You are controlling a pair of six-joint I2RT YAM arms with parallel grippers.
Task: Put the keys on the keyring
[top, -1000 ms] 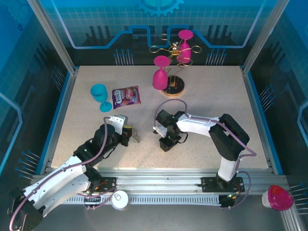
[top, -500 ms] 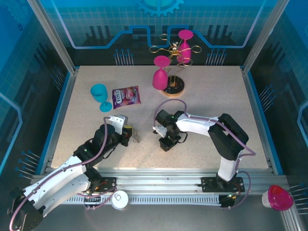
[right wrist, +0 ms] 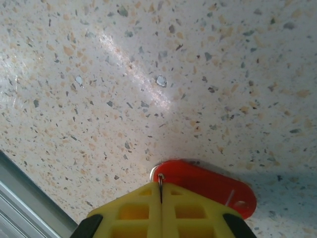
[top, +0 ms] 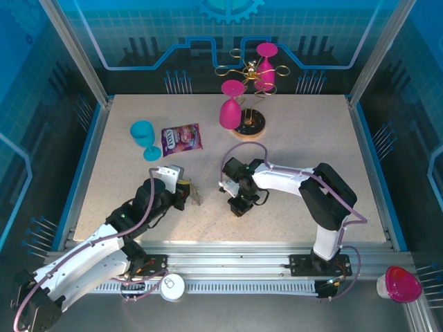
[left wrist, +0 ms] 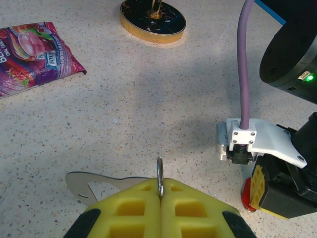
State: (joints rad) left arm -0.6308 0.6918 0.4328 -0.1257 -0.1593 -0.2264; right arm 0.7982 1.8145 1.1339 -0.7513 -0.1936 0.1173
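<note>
Key [right wrist: 203, 184]: flat oval head of glossy bright red plastic, holed at one end. It lies on the speckled stone-look counter [right wrist: 148, 74], front centre; the blade cannot be made out.

Right gripper [right wrist: 161, 196]: yellow waffle-moulded pads, jaws clenched over the key's holed end, with a thin wire in the seam. The arm is folded low, wrist pointing down.

Keyring [left wrist: 96, 181]: flat grey metal loop, projecting right from the left gripper [left wrist: 161, 198]. Its jaws are clenched on one thin wire ring [left wrist: 159, 173], which stands upright. The left arm reaches forward, low, towards the right gripper; the two are near but apart.

Sweet packet [left wrist: 29, 54]: purple foil, lying flat.

Goblet [top: 143, 135]: teal plastic, upright.

Rack base [left wrist: 152, 20]: round, black, gold-rimmed.

Pink goblets [top: 232, 111]: inverted on the gold wire rack [top: 242, 69].
</note>
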